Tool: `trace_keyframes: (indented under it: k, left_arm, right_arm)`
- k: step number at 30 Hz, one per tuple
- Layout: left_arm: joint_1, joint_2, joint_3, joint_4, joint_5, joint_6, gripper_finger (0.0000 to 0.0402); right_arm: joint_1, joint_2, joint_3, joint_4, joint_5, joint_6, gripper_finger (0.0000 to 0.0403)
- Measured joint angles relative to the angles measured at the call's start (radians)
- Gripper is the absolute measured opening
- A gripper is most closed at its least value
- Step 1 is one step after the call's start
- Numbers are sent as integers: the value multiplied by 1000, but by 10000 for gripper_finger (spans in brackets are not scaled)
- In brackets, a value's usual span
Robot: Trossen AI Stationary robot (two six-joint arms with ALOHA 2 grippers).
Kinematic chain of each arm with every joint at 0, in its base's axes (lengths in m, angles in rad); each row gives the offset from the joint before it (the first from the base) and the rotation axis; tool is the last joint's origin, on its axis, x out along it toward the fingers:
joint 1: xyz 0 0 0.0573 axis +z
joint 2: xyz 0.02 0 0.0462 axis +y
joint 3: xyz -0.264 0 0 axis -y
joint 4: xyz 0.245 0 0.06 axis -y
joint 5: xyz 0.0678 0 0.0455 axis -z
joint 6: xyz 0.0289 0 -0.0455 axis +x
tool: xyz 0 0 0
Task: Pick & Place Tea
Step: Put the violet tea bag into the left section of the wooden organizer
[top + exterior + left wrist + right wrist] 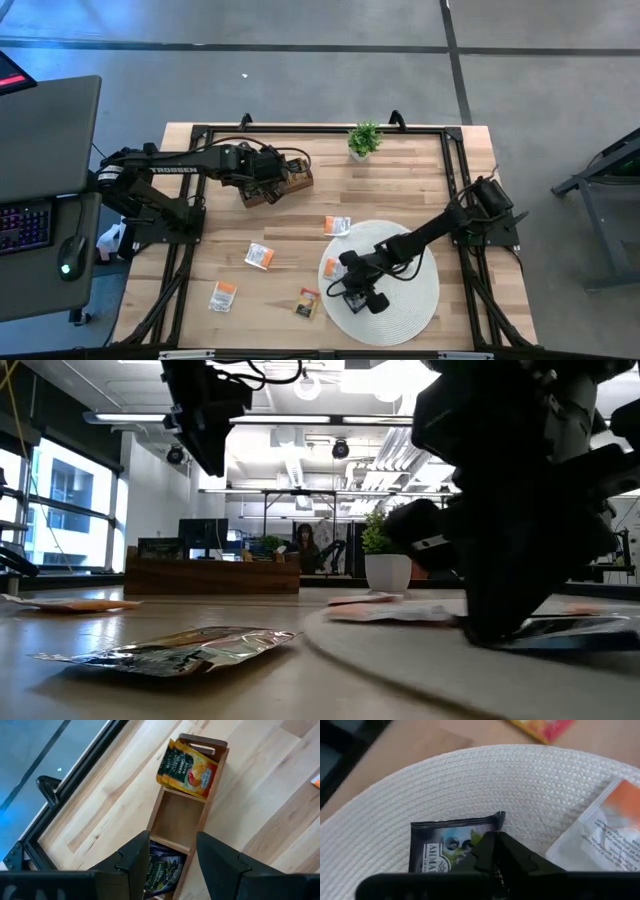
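A black tea sachet (445,851) lies on the round white mat (405,305) at the near right. My right gripper (495,845) is down on the mat, shut on this sachet. A white-and-orange sachet (605,835) lies beside it on the mat. My left gripper (172,865) hangs open above the wooden tray (278,182) at the far left. The tray holds yellow sachets (187,767) in one compartment and a dark sachet (160,872) in another. My right gripper pinches the black sachet's edge close to one corner (496,822) between its two closed fingers. The fingers slant down onto it from the table's right side. The sachet lies flat on the mat (470,780).
Loose sachets lie on the bare wood: one (337,226) just beyond the mat, two white-and-orange ones (260,256) (223,295) and a yellow-brown one (307,302) at the near left. A small potted plant (364,140) stands at the far edge.
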State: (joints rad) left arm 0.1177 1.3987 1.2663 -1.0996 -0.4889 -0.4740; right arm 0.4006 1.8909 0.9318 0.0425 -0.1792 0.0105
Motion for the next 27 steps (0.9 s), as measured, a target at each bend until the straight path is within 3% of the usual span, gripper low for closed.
trace_keyframes:
  k: [5, 9, 11, 13, 16, 19, 27]
  left_arm:
    - [-1, -36, 2, 5, -41, -1, 158]
    - [-1, -72, 2, 7, -45, 1, 158]
    - [-2, -92, 2, 7, -47, 16, 158]
    - [-3, -114, 2, 6, -62, 23, 159]
    - [-19, -137, 2, 4, -102, 25, 158]
    - [-44, -158, 1, 2, -157, 25, 159]
    - [-109, -173, 0, -5, -225, 25, 159]
  right_arm:
    - [-23, -131, -1, 32, 80, -35, 5]
    - [-46, -192, 1, 177, 380, -188, 9]
    - [-69, -185, -1, 329, 571, -300, 4]
    - [-109, -164, 3, 524, 689, -435, 4]
    - [-192, -101, 3, 776, 680, -564, 5]
    - [-281, -19, 48, 856, 586, -593, 3]
    - [-403, 242, 430, 627, 531, -625, 3]
